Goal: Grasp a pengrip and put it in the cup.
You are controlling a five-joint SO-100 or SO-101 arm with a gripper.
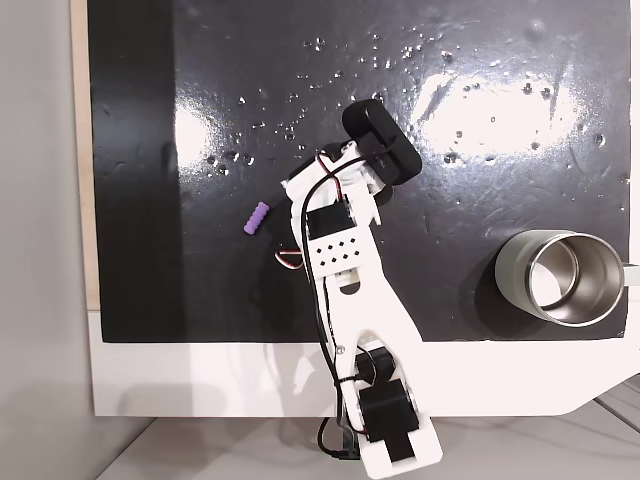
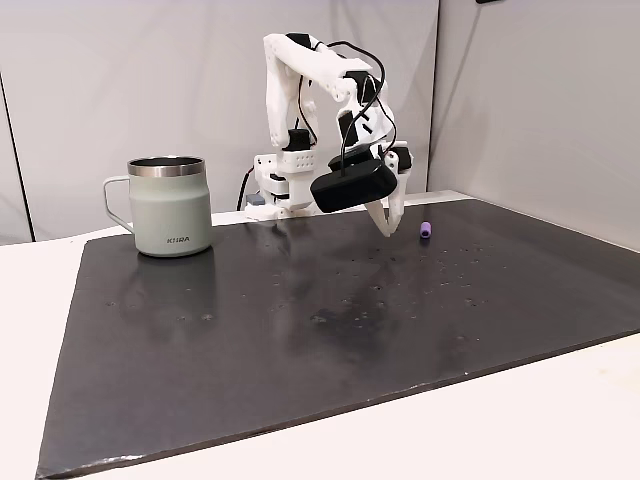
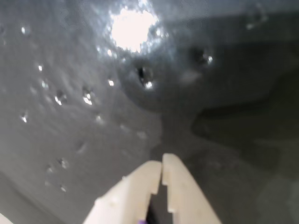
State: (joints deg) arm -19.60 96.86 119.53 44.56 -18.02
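Observation:
The light-purple ribbed pengrip point(image 1: 256, 218) lies on the black mat, left of the arm in a fixed view from above, and right of the fingers in a fixed view from the side point(image 2: 425, 230). My gripper point(image 1: 297, 187) hangs just above the mat a short way from it, fingers pointing down point(image 2: 387, 226). In the wrist view the gripper point(image 3: 162, 161) has its two white fingers point(image 3: 182, 186) pressed together at the tips, shut on nothing. The grey-green cup point(image 1: 512, 270) with a steel rim stands upright at the mat's far side from the pengrip point(image 2: 170, 212).
The black mat point(image 1: 480, 130) is glossy and speckled with small droplets or dents. It lies on a white table point(image 1: 200, 380). A black rounded housing point(image 2: 355, 186) hangs on the wrist. The arm's base point(image 1: 398, 440) stands at the mat's edge. Grey walls stand behind.

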